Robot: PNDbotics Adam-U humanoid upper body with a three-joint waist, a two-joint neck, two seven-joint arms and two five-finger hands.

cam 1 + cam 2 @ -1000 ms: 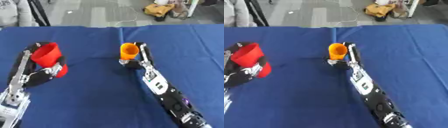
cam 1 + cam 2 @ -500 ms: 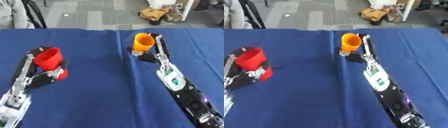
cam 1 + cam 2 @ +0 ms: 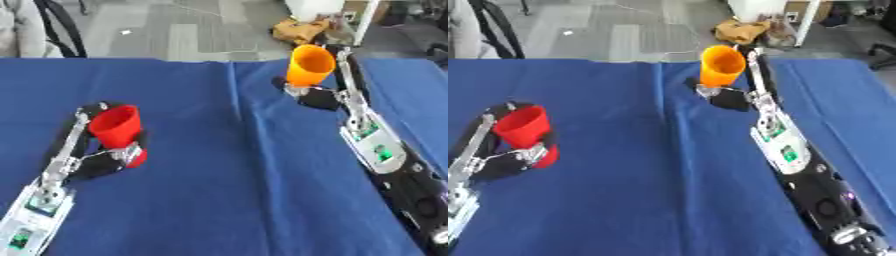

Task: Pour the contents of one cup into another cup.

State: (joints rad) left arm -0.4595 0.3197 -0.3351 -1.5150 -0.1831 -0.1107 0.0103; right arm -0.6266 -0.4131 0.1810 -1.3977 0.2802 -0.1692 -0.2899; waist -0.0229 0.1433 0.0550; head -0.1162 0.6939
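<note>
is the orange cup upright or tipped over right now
Upright, leaning only slightly: the orange cup has its rim up and narrow base down, held by the right hand. Its contents cannot be seen.

We count two cups on our side: one red cup (image 3: 115,127) and one orange cup (image 3: 310,65). We've got two hands in play, one left hand (image 3: 103,159) and one right hand (image 3: 325,95), each wrapped round a cup, over one blue tablecloth (image 3: 227,190).
</note>
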